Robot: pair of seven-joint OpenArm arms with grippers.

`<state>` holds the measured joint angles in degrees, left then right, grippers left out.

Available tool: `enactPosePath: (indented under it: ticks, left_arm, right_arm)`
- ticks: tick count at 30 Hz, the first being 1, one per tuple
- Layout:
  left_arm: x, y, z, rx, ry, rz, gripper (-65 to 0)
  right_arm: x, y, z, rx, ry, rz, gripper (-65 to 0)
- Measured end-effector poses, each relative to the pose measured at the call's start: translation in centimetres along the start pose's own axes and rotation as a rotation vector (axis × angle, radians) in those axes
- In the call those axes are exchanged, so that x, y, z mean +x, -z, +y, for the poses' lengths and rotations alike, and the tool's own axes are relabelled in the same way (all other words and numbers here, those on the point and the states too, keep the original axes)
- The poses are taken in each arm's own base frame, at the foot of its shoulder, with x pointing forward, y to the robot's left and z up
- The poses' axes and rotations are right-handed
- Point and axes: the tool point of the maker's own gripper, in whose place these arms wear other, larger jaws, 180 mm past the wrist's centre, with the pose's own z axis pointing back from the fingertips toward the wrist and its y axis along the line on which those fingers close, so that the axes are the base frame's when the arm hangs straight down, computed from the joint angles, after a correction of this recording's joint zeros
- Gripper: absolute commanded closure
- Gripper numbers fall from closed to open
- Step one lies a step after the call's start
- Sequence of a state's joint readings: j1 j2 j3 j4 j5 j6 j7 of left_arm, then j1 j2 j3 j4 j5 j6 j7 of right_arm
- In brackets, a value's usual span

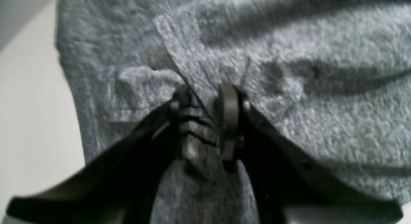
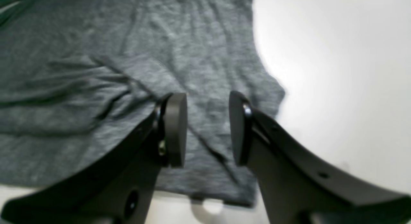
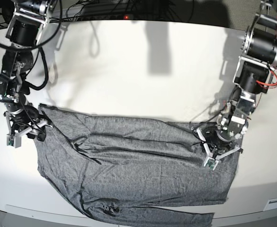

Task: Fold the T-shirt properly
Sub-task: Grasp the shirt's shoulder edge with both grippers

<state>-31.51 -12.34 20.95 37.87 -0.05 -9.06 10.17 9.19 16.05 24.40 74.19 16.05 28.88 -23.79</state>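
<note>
The grey T-shirt [image 3: 138,175] lies spread and wrinkled across the front half of the white table [image 3: 143,71]. In the base view my left gripper [image 3: 218,151] sits on the shirt's right part. The left wrist view shows that gripper [image 1: 205,121] part open over the T-shirt's folds. My right gripper [image 3: 27,130] is at the shirt's upper left corner. In the right wrist view it [image 2: 207,130] stands open over the T-shirt [image 2: 96,89] near its edge, with nothing between the pads.
One sleeve [image 3: 166,217] trails along the table's front edge. Cables [image 3: 105,9] run behind the table's back edge. Bare white table shows beyond the shirt's edge in the right wrist view [image 2: 337,73] and the left wrist view [image 1: 29,105].
</note>
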Motion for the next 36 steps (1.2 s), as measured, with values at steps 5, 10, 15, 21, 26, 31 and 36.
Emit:
enactPosePath:
  ticks: [5, 10, 15, 21, 26, 31, 36]
  left_arm:
    - [-0.4, -0.4, -0.3, 0.009, -0.023, -0.087, -15.7]
    - [-0.4, -0.6, -0.3, 0.006, -0.031, -0.107, -15.7]
    - [0.1, -0.8, -0.6, -0.001, -0.023, -0.109, -15.7]
    - [-0.4, -0.8, -0.7, -0.005, -0.027, -0.075, -15.7]
    - [-1.5, -1.2, 0.2, 0.006, -0.025, -0.070, -15.7]
    - [-3.8, -2.1, 1.4, 0.020, -0.007, -0.043, -15.7]
    - [-5.3, -3.4, 1.3, 0.022, 0.015, -0.051, -15.7]
  right_arm:
    - [-0.8, 0.4, 0.9, -0.004, -0.056, 0.022, -22.5]
    - [-1.4, 1.0, 2.2, 0.020, -0.109, 0.038, -22.5]
    - [-3.3, 1.8, 3.2, 0.048, -0.127, 0.077, -22.5]
    - [-6.8, 2.2, 2.6, 0.041, -0.091, 0.172, -22.5]
    - [-7.9, 1.8, 2.0, 0.023, -0.131, 0.211, -22.5]
    - [-9.1, 1.0, 1.2, 0.016, -0.141, 0.226, -22.5]
    - [-10.1, 0.2, 1.0, 0.014, -0.142, 0.233, -22.5]
